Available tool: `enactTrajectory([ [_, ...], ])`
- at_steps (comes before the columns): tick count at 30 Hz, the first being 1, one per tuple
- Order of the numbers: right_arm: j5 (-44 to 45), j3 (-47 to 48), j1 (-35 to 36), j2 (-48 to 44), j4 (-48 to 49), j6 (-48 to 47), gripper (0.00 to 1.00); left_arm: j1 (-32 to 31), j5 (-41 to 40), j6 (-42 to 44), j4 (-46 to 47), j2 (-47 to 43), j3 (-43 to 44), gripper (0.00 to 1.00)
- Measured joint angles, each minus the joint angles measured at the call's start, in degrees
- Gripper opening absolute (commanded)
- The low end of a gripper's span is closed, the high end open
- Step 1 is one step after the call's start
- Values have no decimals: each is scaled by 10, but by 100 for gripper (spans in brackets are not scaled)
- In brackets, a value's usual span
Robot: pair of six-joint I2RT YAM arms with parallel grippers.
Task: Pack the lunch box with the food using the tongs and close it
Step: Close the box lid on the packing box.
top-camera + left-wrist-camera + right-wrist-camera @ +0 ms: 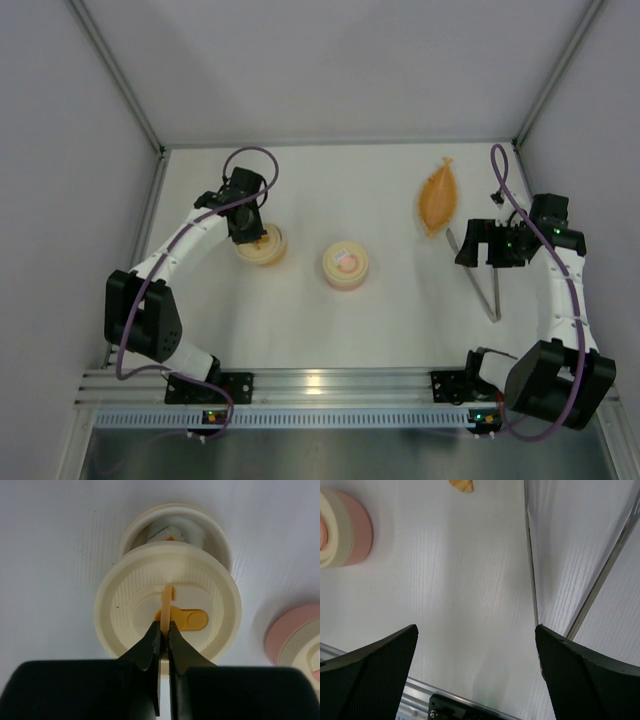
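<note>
**Left arm holds the lid, tongs lie on the table**

At the left, the left gripper (164, 630) is clenched on the thin yellow tab (168, 597) that stands up from the cream lid (125, 610). The lid covers the near part of the cream lunch box (222, 542), and the far part is uncovered. In this gap the sushi roll (167, 532) is visible inside the box, white with a bit of orange (the small red piece I cannot find in any view).

In the middle of the table (400, 320) stands a pink box (346, 265) with its own lid on it, apart from both arms.

More to the right, the orange leaf dish (438, 197) lies near the far edge. Just below it the tongs (482, 285) lie flat on the table, with the joined end toward the near edge.

The right gripper (476, 630) hangs beside the upper ends of the tongs. Its fingers are spread wide and nothing is between them.
</note>
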Motion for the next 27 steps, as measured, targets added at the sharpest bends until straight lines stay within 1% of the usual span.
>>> enactTrajectory([
  [8, 0, 0, 0, 0, 0, 0, 99, 0, -2, -48, 51, 4, -1, 0],
  [16, 0, 0, 0, 0, 0, 0, 99, 0, -2, -53, 57, 54, 1, 0],
  [27, 0, 0, 0, 1, 0, 0, 99, 0, -7, -56, 65, 63, 2, 0],
])
